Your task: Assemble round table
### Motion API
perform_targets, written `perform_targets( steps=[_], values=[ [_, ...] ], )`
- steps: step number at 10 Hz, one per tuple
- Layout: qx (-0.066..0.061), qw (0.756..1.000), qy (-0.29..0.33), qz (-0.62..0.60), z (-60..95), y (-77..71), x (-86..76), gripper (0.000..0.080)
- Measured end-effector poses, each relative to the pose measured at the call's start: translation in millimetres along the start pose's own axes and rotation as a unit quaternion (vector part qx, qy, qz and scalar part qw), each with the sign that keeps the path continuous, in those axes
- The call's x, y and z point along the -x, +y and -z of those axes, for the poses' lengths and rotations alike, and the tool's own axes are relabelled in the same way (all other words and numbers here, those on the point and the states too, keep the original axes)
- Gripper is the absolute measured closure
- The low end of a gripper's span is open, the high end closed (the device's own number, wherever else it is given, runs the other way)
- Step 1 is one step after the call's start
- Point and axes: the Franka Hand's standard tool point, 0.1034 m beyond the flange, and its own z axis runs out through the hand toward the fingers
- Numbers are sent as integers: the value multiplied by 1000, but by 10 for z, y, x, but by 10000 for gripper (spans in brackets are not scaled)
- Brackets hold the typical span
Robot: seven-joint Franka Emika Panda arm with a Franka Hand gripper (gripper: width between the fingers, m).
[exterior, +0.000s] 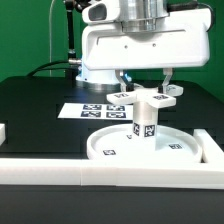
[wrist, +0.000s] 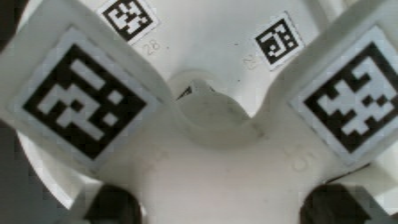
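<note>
The wide rimmed disc lies flat on the black table near the front. The short thick post stands upright on its middle, tags on its side. The cross-shaped piece sits level on top of the post. My gripper comes straight down over it, with one finger on each side of the piece. In the wrist view the cross-shaped piece fills the picture, with large tags on its arms. My gripper is shut on it, and a dark fingertip shows at either side.
The marker board lies flat behind the disc, toward the exterior view's left. A long white rail runs along the table's front edge. Short white rail pieces stand at the far left and at the right.
</note>
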Motion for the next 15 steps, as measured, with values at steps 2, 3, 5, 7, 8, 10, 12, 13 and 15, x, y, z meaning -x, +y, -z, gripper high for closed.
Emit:
perform_targets(
  steps=[2, 3, 5, 7, 8, 10, 12, 13, 15],
  values=[
    [-4, 995, -4, -101, -10, -3, 13, 354],
    [-4, 990, -4, -142, -13, -5, 16, 354],
    [-5, 971, -3, -238, -14, -18, 23, 354],
    [-10, 943, -8, -334, -13, -18, 22, 354],
    [-11, 935, -9, -355, -13, -15, 18, 354],
    [-15, 920, -12, -391, -10, -19, 12, 354],
    [-17, 895, -15, -445, -7, -26, 10, 354],
    [-19, 878, -16, -477, -5, -35, 8, 354],
    [-23, 847, -16, -531, 2, -39, -7, 354]
  ],
)
